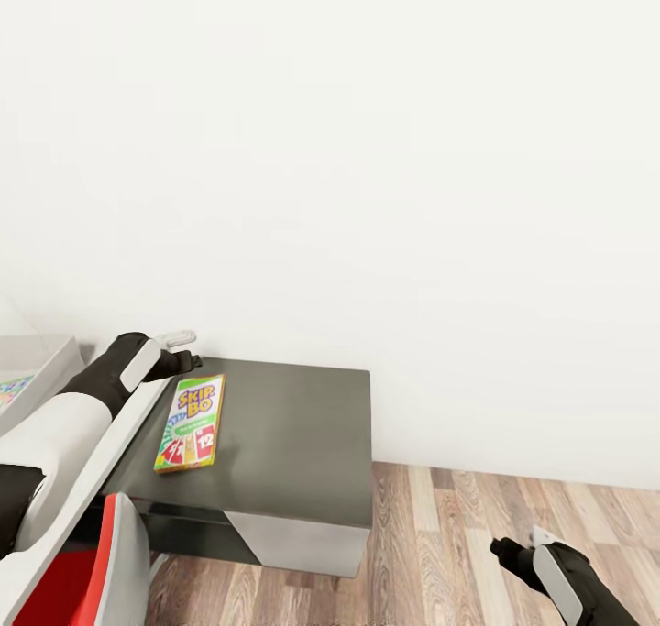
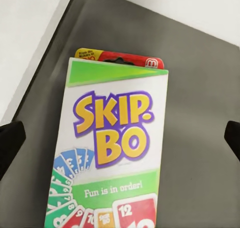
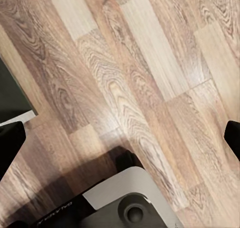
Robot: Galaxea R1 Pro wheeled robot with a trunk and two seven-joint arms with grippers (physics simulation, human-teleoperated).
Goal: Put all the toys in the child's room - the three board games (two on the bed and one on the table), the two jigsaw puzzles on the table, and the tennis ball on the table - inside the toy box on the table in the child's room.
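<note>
Head view shows the Skip-Bo board game (image 1: 191, 423) lying flat on the dark grey side unit (image 1: 293, 443), near its left end, with its long side running away from the robot. The left arm reaches forward over the pale table (image 1: 101, 461) edge, and the left gripper (image 1: 183, 356) hangs just behind the far end of the box, apart from it. In the left wrist view, the Skip-Bo box (image 2: 112, 148) lies between the two dark fingertips (image 2: 10, 143), which stand wide at either edge of the picture with clear gaps to the box, so the left gripper is released and grasps nothing. At the far left of the head view, a corner of the pale grey toy box (image 1: 41, 369) sits on the table. A red-and-white chair (image 1: 87, 576) stands below the left arm. The right gripper (image 1: 513, 551) hangs low over the wood-plank floor (image 1: 477, 534); in the right wrist view its fingertips (image 3: 11, 145) are spread wide with only floor planks (image 3: 130, 72) between them.
</note>
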